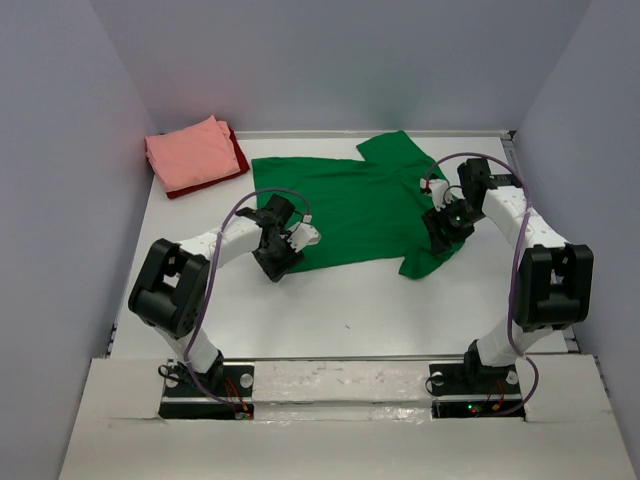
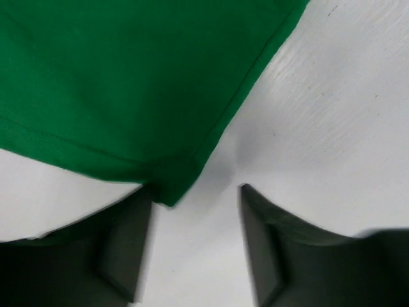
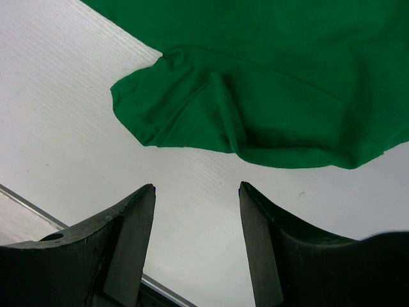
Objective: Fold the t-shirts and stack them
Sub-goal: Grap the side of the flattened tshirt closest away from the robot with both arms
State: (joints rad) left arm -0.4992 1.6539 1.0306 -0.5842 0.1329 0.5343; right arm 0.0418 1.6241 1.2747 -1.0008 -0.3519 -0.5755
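Observer: Step in hand, as I read it: start of the fold on the green t-shirt [image 1: 350,205]. It lies spread flat mid-table, neck end to the right, hem to the left.

Checker: Pincers?

Observer: Left gripper [image 2: 195,192] is low at the near-left hem corner [image 2: 169,192], jaws apart. The corner's tip sits just beside one finger, not clamped. Right gripper [image 3: 197,188] hangs over bare table [image 1: 340,310] just near of the near-right sleeve [image 3: 192,109], jaws apart, nothing between them.

Checker: So neither holds cloth.

Observer: None that I can see. Next move, by my judgement: each gripper needs to slide a finger under its edge and pinch. The left has only a short way to go; the right must advance toward the sleeve first.

Checker: Risks?

Observer: The sleeve is rumpled and bunched, so a pinch may catch extra layers. The hem corner is thin against the table and could slip off the finger.

Checker: Anything else around?

Observer: Pink t-shirt [image 1: 190,152], folded, sits on the folded dark red t-shirt [image 1: 238,160] in the far-left corner, almost touching the green one. That looks like the stack to join.

Checker: Obstructions?

Observer: Nothing lies between the green shirt and the stack. Side walls close in left and right.
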